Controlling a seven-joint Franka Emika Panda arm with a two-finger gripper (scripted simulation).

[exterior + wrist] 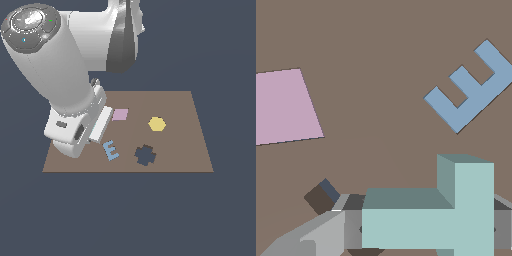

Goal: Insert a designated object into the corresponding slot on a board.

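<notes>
In the wrist view the light teal T-shaped block (456,210) sits between my gripper's (426,231) grey fingers (326,236), which press on its two ends. The gripper is shut on it, just above the brown board (381,60). A dark corner of the T-shaped slot (318,198) peeks out beside the block; most of the rest of the slot is covered. In the exterior view the arm's hand (75,134) hangs low over the board's (180,105) left part and hides both block and slot.
A blue E-shaped piece (110,150) (471,87) lies near the hand. A pink square (120,114) (283,106), a yellow hexagon (157,124) and a dark jagged recess (145,155) are also on the board.
</notes>
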